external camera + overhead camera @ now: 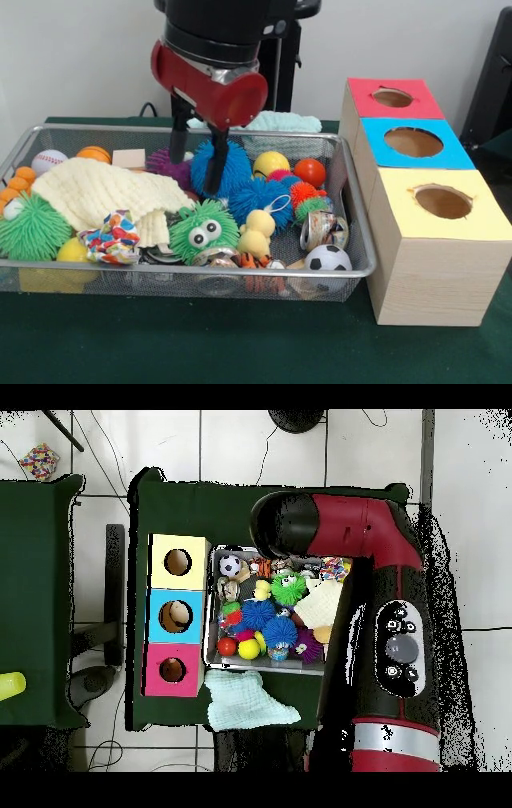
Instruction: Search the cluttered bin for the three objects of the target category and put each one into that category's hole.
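Gripper (pixel 197 166) fingers spread (nothing held) over blue spiky ball (pixel 220 170) in bin (pixel 352 240)

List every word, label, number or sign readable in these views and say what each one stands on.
None can be read.
Crushed can in the wire bin: printed wrap, too blurred to read.
Patterned cloth bundle: coloured print, no legible letters.
Arm panel: round buttons, markings too small to read.
Red, blue and yellow box tops: plain, no writing.
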